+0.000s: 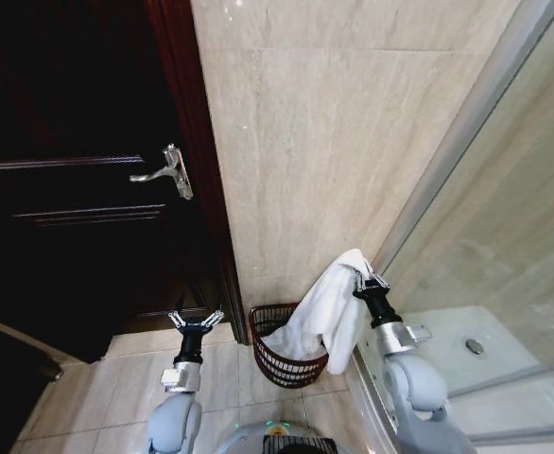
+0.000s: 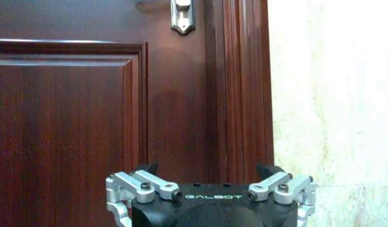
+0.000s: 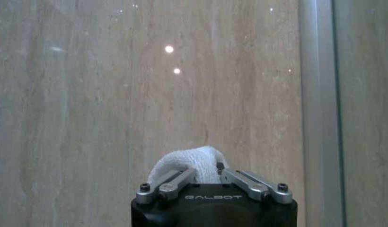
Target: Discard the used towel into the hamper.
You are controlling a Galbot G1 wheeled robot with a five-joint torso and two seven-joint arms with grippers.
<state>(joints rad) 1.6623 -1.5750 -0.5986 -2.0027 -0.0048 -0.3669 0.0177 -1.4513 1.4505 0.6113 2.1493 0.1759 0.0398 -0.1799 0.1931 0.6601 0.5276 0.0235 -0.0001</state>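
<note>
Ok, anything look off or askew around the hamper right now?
Nothing stands out. The hamper stands upright on the floor by the wall. The right gripper holds the white towel, which hangs down over the hamper's rim. The left gripper is open, held up near the door.

1. The hamper stands on the floor against the beige tiled wall, so its far side is shut off; its open mouth is partly covered by the hanging white towel, whose lower end droops to the rim.
2. To its right the glass shower screen and its metal frame wall that side; the right gripper, clamped on the towel, sits close to the frame.
3. To its left the dark door and door frame stand; the left gripper, jaws spread, hangs over bare floor tiles beside the hamper.
</note>
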